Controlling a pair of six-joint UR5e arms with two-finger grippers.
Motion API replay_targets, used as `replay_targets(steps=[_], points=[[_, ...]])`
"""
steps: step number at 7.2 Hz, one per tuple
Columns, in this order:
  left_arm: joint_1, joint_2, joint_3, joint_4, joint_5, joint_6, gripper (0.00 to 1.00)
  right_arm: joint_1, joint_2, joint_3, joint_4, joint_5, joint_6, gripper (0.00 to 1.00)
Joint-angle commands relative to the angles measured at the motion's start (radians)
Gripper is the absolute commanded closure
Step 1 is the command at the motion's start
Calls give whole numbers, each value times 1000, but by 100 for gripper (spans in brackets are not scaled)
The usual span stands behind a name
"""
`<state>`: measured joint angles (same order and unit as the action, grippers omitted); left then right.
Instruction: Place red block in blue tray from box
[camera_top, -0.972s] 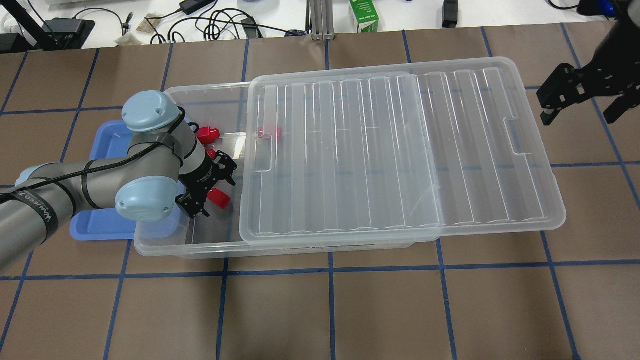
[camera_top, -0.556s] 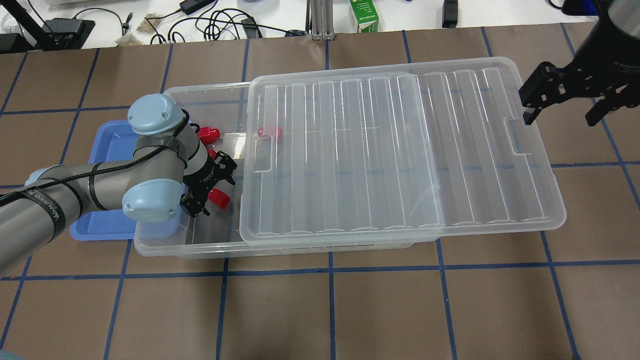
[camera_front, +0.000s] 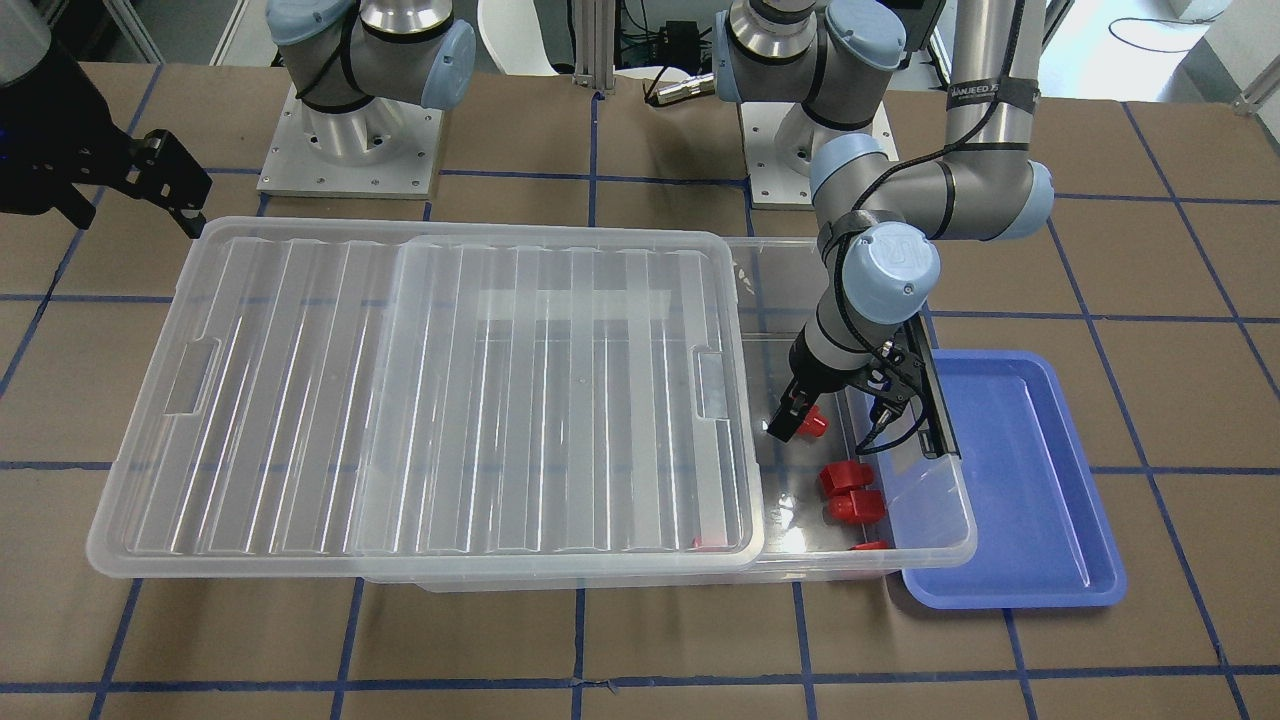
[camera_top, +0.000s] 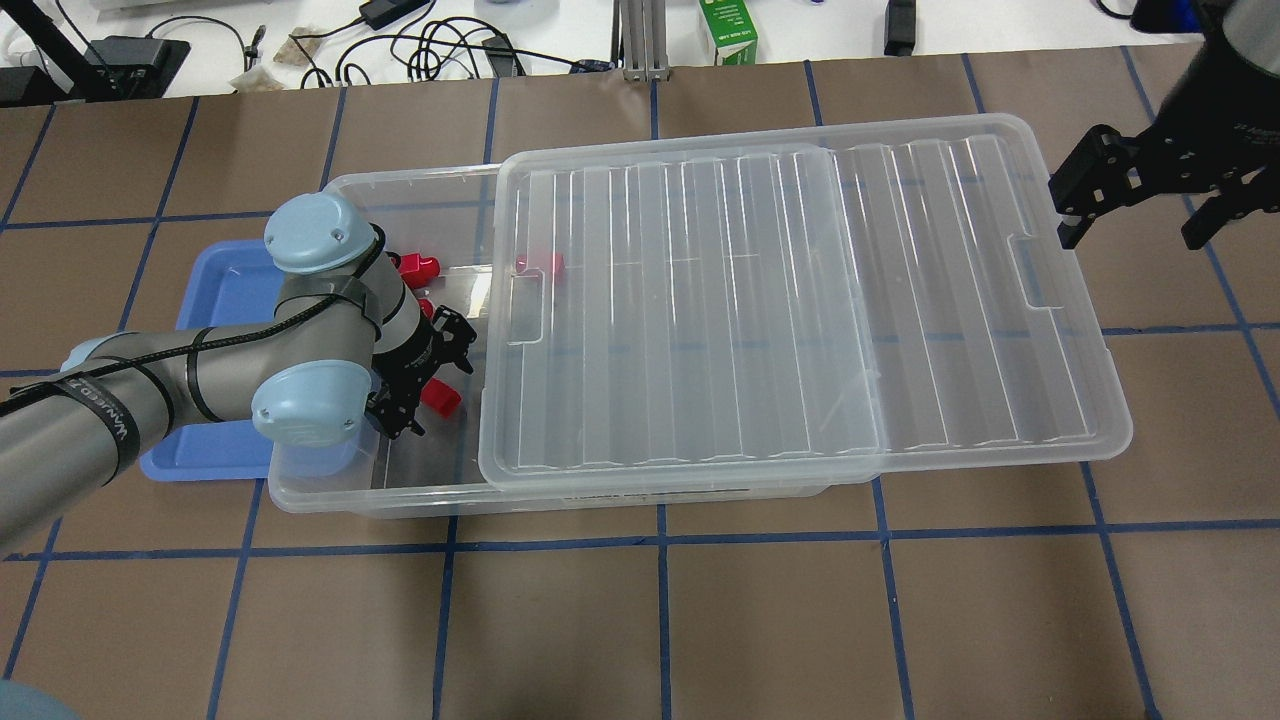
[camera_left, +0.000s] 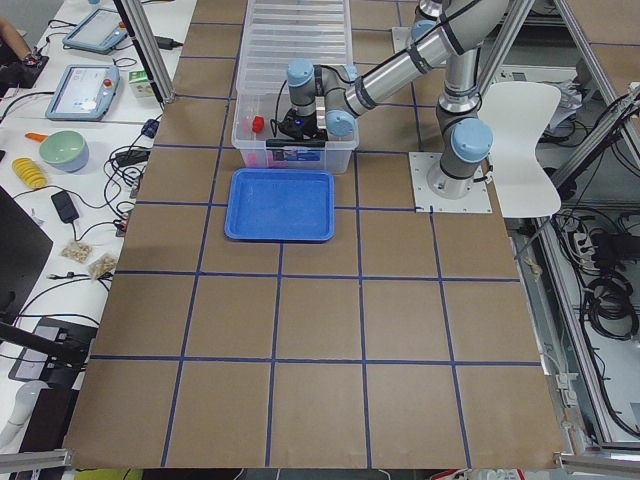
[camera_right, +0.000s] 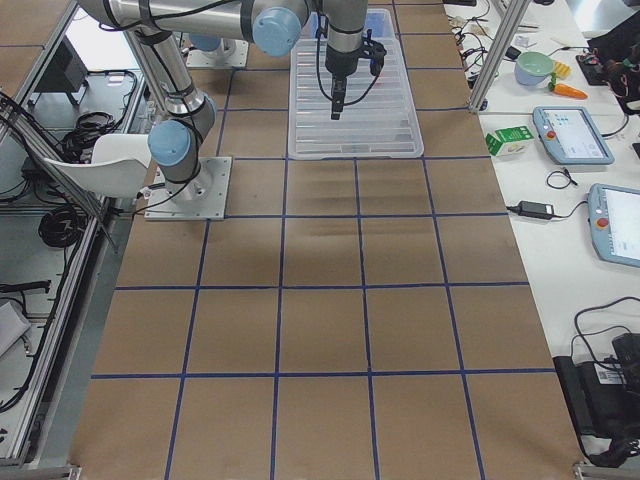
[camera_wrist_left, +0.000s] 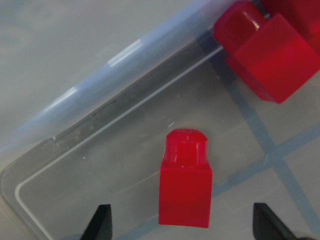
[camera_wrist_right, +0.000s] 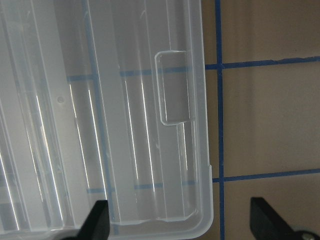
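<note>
since a second ago left gripper (camera_wrist_left: 182, 227) has dropped into the open end of the box (camera_top: 420, 490), fingers spread astride the red block (camera_wrist_left: 185, 182) on the floor (right gripper (camera_top: 1140, 205) spread, idle by the lid); next: close, lift to blue tray (camera_top: 215, 290).

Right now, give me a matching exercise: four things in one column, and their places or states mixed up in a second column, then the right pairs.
Things:
1. left pincer
2. right pincer
3. blue tray
4. lid

Places or states:
A. slid partway off the box, leaving one end uncovered
B. open, down inside the box over a red block
C. on the table beside the box's uncovered end, with nothing in it
D. open, above the table past the lid's far end

Pairs: 1-B, 2-D, 3-C, 4-A
</note>
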<state>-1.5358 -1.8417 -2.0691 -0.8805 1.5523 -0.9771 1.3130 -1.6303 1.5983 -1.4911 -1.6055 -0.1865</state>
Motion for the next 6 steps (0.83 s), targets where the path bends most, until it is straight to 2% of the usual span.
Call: replay_targets(steps=[1,6], points=[[-17,-2,-2,-2,3,-26,0,-4,3,0,-1,-1,-2,0],[-18,-5,-2,-2,9,-26,0,-4,1,0,-3,1,-1,0]])
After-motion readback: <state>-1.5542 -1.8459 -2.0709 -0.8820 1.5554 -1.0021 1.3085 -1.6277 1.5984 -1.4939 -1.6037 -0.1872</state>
